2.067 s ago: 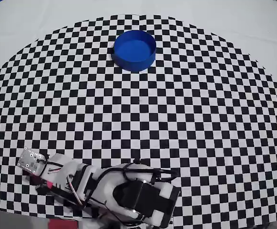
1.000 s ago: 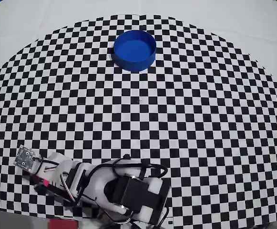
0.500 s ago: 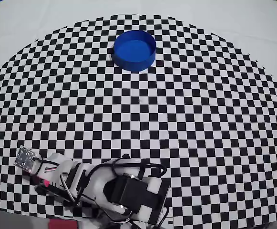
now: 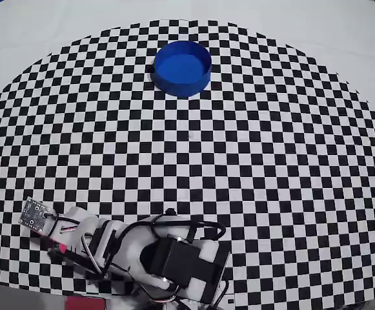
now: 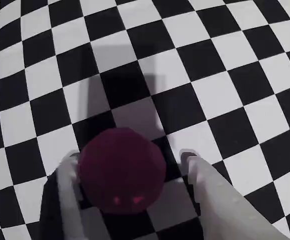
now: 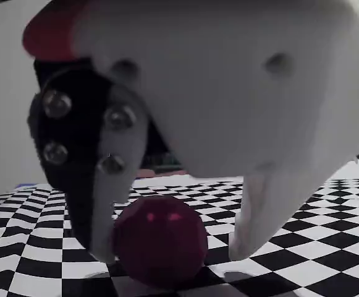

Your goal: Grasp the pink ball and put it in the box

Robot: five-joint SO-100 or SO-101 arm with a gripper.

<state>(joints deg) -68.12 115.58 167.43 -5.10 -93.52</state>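
One pink ball (image 5: 122,170), one box (image 4: 182,68)

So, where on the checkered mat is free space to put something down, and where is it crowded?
The checkered mat is bare across its middle and whole right side in the overhead view, between the box at the top and the arm at the bottom. It is crowded only at the bottom left, where the gripper straddles the pink ball.

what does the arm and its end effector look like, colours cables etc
The arm is white plastic with black motor blocks and looping black cables, plus a small grey circuit board at the wrist. The end effector has one white finger and one black-backed finger with silver screws, and a red part above.
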